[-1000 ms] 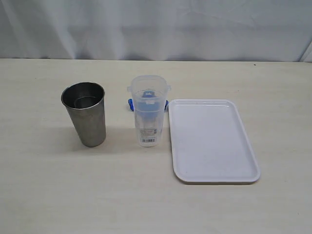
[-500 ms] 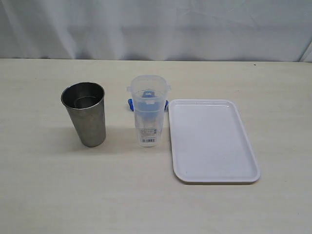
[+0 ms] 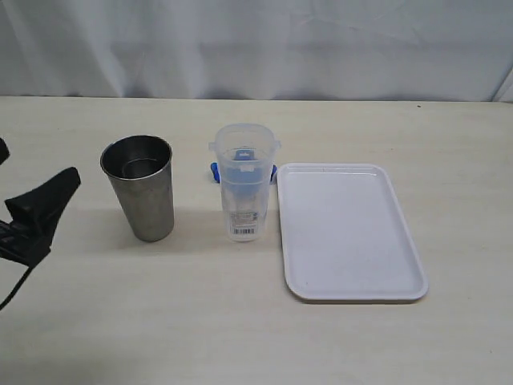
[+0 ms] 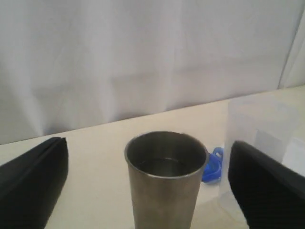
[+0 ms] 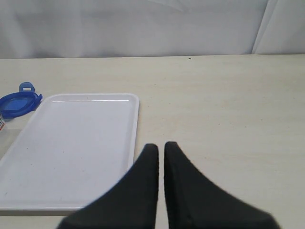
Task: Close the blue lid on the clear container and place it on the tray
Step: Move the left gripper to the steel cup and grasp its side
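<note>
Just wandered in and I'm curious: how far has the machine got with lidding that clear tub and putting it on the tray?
Nothing is done yet. The blue lid lies on the table behind the clear container, which stands open beside the tray, not on it. In hand: the left claw is open and empty near the steel tumbler; the right claw is shut. Left: lidding, then placing.

L gripper (image 4: 147, 145) jaws wide apart; R gripper (image 5: 161, 146) jaws pressed together
</note>
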{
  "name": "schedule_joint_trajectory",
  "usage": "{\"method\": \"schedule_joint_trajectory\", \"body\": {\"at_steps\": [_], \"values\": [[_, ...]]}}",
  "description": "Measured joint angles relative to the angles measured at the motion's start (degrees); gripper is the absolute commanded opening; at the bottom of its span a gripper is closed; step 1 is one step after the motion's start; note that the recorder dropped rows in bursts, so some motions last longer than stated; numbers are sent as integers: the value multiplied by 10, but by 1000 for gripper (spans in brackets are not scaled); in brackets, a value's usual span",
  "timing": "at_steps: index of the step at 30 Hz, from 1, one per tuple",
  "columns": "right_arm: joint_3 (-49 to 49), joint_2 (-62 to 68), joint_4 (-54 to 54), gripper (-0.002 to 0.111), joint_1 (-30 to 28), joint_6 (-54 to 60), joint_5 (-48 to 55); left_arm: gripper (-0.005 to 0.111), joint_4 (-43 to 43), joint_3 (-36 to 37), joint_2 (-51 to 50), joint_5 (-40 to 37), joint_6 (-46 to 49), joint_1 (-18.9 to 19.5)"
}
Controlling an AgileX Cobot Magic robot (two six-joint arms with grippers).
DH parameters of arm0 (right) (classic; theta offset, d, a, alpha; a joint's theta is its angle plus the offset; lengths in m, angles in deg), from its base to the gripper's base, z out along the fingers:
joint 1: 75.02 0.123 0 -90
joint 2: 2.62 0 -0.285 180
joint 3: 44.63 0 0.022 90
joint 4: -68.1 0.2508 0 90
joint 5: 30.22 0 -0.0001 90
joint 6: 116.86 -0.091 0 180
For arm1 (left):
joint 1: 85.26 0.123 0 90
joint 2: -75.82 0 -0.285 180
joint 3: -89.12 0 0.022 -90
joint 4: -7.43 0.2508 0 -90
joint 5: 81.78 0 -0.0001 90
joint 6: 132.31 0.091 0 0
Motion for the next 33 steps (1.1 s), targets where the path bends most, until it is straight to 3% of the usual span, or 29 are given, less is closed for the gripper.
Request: {"method": "schedule_joint_trajectory", "body": {"at_steps": [9, 16, 25, 33], "values": [[0, 0, 0, 5, 0, 0, 0, 85, 48, -31, -154, 71, 28, 0], [0, 0, 0, 5, 0, 0, 0, 85, 63, -50, -235, 76, 37, 0], [0, 0, 0, 5, 0, 0, 0, 96, 66, -72, -288, 79, 65, 0], [0, 0, 0, 5, 0, 0, 0, 96, 80, -116, -327, 63, 68, 0]]}}
